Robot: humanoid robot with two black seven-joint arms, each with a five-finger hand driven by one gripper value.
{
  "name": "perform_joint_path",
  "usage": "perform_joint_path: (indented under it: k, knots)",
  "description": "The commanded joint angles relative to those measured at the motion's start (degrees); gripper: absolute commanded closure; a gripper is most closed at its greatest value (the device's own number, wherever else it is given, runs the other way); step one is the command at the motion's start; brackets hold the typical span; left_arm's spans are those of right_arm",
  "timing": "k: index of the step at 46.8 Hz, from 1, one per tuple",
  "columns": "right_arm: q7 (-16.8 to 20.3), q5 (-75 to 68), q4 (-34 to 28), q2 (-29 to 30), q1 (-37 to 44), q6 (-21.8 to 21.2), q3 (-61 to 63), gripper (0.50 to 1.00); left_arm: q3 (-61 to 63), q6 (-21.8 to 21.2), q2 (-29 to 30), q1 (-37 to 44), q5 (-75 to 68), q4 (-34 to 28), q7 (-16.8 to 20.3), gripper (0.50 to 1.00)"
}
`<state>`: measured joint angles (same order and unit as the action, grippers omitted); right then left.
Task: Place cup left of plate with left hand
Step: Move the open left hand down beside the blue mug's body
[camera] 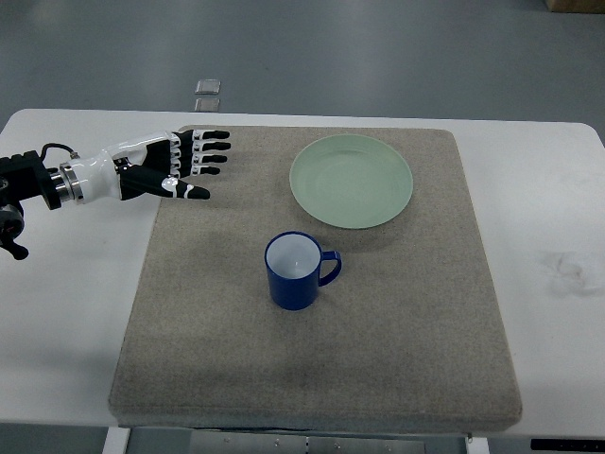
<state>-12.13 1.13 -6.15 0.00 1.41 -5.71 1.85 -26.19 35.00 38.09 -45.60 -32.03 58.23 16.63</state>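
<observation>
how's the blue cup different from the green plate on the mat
The cup is dark blue outside with a white inside; the plate is pale green throughout. The cup is tall with a handle pointing right; the plate is flat, wider, handle-free. Both sit upright and empty on the mat, untouched by the left hand.

The left arm (38, 184) runs off the picture's left edge, well left of the mat (378, 359). The table (558, 312) is cropped at the right and left edges beyond the mat. A brown object (577, 5) is clipped by the top right corner, too little showing to identify.
</observation>
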Motion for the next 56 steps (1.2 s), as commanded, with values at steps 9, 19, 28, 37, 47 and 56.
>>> perform_joint_path:
  k: [9,19,28,37,47,56]
  knots:
    - [0.00,-0.08,0.00,0.00,0.00,0.00,0.00,0.568,0.52,0.00,0.32,1.31,-1.10,5.05,-0.11,0.508]
    - [0.00,0.01,0.00,0.00,0.00,0.00,0.00,0.568,0.52,0.00,-0.38,2.80,-1.10,5.14,-0.20,0.508]
    - [0.00,0.01,0.00,0.00,0.00,0.00,0.00,0.568,0.61,0.00,-1.08,4.99,-1.28,5.14,-0.20,0.506]
    - [0.00,0.01,0.00,0.00,0.00,0.00,0.00,0.568,0.61,0.00,-1.88,5.17,-1.81,5.14,-0.20,0.508]
    - [0.00,0.01,0.00,0.00,0.00,0.00,0.00,0.568,0.52,0.00,-2.75,5.44,-2.42,5.14,-0.20,0.508]
    - [0.00,0.01,0.00,0.00,0.00,0.00,0.00,0.568,0.52,0.00,-3.46,5.88,-2.60,5.31,-0.20,0.508]
